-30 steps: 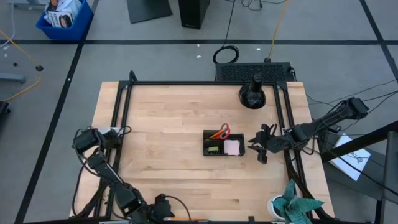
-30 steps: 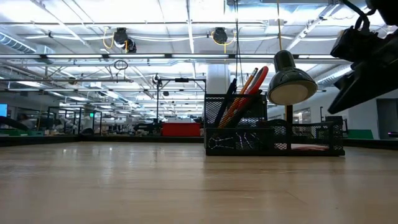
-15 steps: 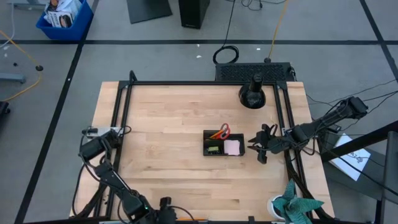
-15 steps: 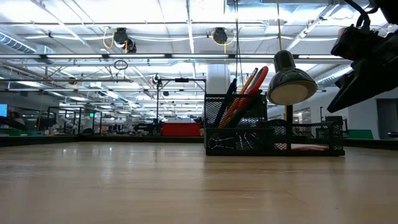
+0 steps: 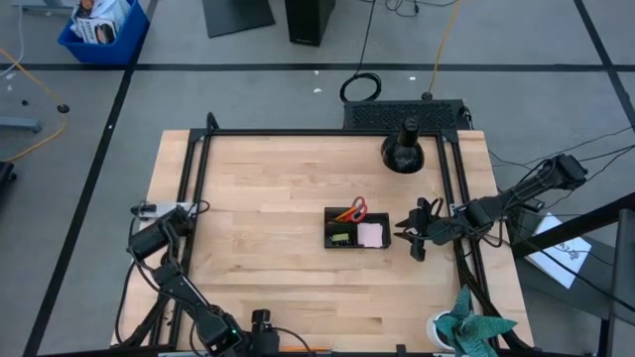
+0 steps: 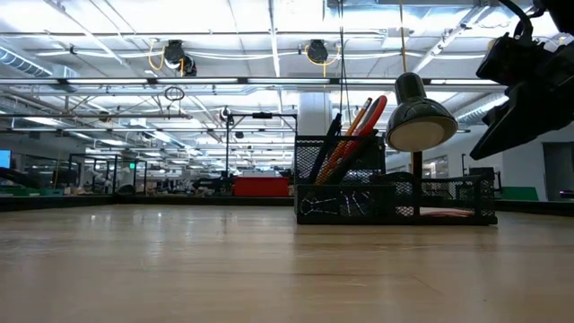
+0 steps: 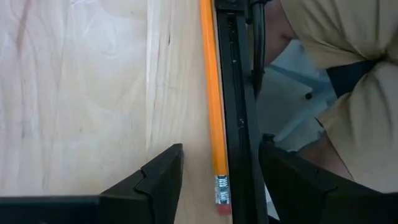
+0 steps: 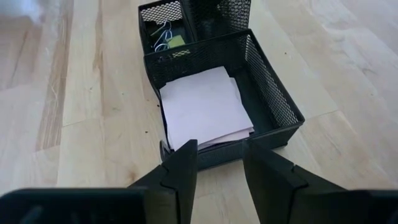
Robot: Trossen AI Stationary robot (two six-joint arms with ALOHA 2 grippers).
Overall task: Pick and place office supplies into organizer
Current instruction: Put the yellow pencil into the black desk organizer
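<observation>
Left wrist view: an orange pencil [image 7: 212, 93] is seen lying along the tabletop's [image 7: 74, 93] edge rail, between the spread fingers [image 7: 163, 174]; light, stiff, best pinched mid-shaft.

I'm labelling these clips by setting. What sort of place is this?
Most likely a large robotics lab or workshop hall: the light wooden table sits in a black metal frame on a grey floor with black tape lines, and rows of ceiling strip lights run over distant workstations.
</observation>
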